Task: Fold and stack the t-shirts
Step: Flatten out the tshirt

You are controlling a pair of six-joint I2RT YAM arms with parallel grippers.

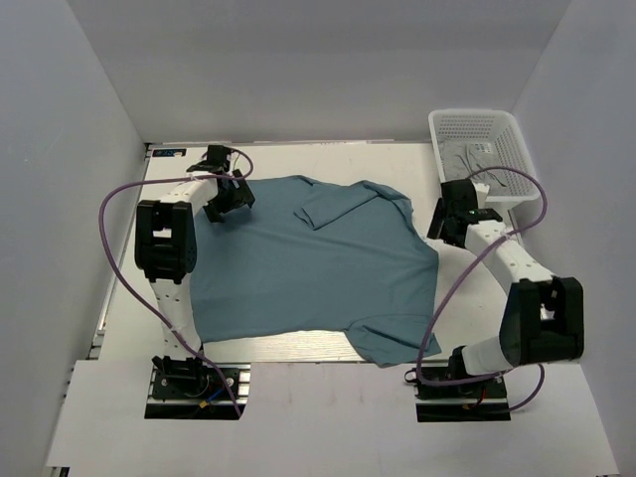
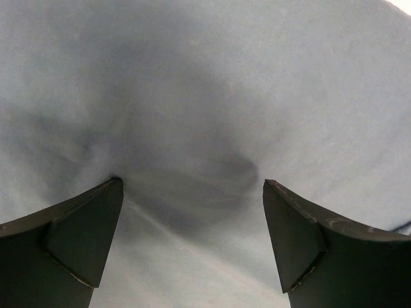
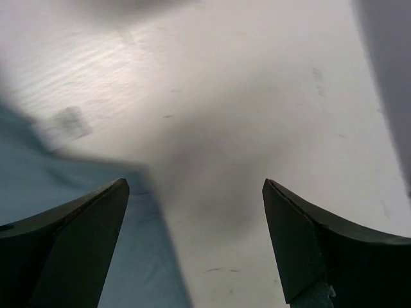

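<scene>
The t-shirt [image 1: 308, 268] lies spread flat on the tabletop [image 1: 378, 159]. The left claw [image 1: 237, 202], spread wide, hovers over its far left corner. The right claw [image 1: 444, 224], also spread, hangs at its right edge, near the basket [image 1: 517, 139].

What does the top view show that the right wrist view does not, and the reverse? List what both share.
Top view only: the basket with grey cloth inside, the left gripper over the far left corner of the t-shirt. Right wrist only: scuffs on the table, close up. Both: the t-shirt edge, bare table, the open right gripper.
</scene>
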